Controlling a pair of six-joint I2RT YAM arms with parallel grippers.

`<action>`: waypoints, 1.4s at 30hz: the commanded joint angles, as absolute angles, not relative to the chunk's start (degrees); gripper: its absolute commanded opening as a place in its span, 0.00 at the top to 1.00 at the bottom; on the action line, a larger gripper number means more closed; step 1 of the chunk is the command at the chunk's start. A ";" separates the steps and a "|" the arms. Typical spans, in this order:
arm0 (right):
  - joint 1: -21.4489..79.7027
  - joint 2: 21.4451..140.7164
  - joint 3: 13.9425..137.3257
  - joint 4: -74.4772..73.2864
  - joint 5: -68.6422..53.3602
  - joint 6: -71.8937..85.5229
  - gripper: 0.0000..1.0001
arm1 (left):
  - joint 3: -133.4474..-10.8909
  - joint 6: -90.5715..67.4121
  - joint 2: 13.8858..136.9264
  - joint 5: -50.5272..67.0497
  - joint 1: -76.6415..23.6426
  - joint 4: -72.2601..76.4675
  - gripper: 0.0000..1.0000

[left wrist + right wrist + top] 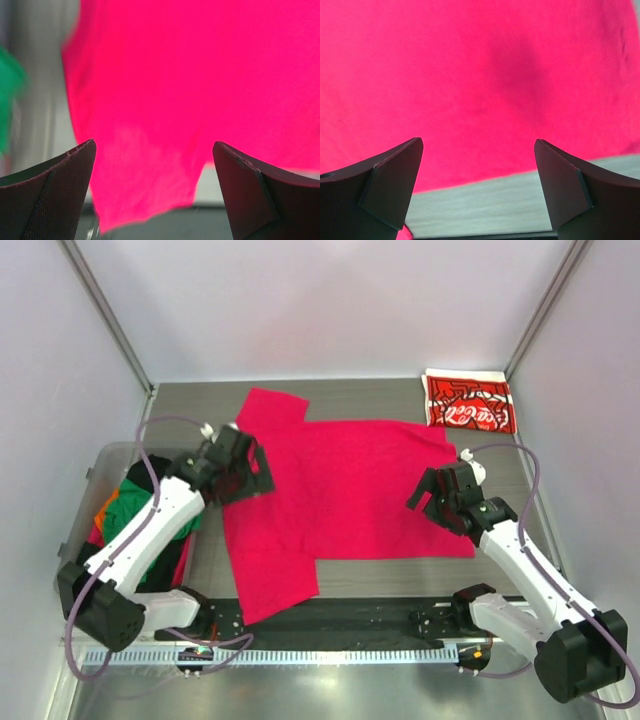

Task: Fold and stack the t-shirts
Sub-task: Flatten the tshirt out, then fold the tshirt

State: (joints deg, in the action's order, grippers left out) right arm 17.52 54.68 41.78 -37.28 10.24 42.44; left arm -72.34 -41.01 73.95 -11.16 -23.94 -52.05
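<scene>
**Two open grippers over one spread pink tee**

Counted from the top view: two arms, two grippers, one t-shirt laid out, one folded, and a heap whose number cannot be told.

The crimson-pink t-shirt (350, 490) lies flat in the middle of the table (370, 395). One sleeve reaches toward the upper centre of the frame and another toward the lower centre.

The Coca-Cola t-shirt (468, 403) sits folded in the upper right corner, well apart from the pink one.

At the left edge a clear bin (100, 455) holds the heap of tees (125, 505), where green, orange and red cloth show.

The left gripper (245, 468) is over the pink tee's left border. The right gripper (440, 495) is over its right part, near the lower right corner.

The wrist views add what the top view cannot settle. Both pairs of fingers are spread wide with nothing between them.

- **Left wrist:** the left gripper (154, 145) looks at a blurred edge of flat-lying pink cloth, with a green smear at the far left.
- **Right wrist:** the right gripper (477, 142) looks at smooth pink cloth, its straight edge and a strip of bare table below.
</scene>
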 commanded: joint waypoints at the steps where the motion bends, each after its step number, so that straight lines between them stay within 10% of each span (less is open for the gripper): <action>1: 17.84 53.53 39.12 -38.67 5.73 44.21 0.01 | -63.05 -50.94 67.62 -14.41 -31.09 -62.21 0.00; 17: 18.19 49.48 35.86 -40.87 2.37 45.79 0.01 | -35.69 -83.14 52.73 -8.71 -65.02 -61.90 0.20; 33: 18.11 52.21 36.04 -40.87 4.30 44.47 0.01 | -30.33 -81.56 63.89 -4.49 -67.59 -48.26 0.36; 42: 18.19 52.38 35.86 -41.39 6.85 44.65 0.01 | -29.44 -80.78 64.25 -5.36 -67.50 -45.97 0.70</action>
State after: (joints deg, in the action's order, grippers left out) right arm 17.89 52.53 35.57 -41.43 4.23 44.93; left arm -30.50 -80.53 63.86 -4.99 -67.26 -50.52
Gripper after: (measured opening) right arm 0.992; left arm 0.342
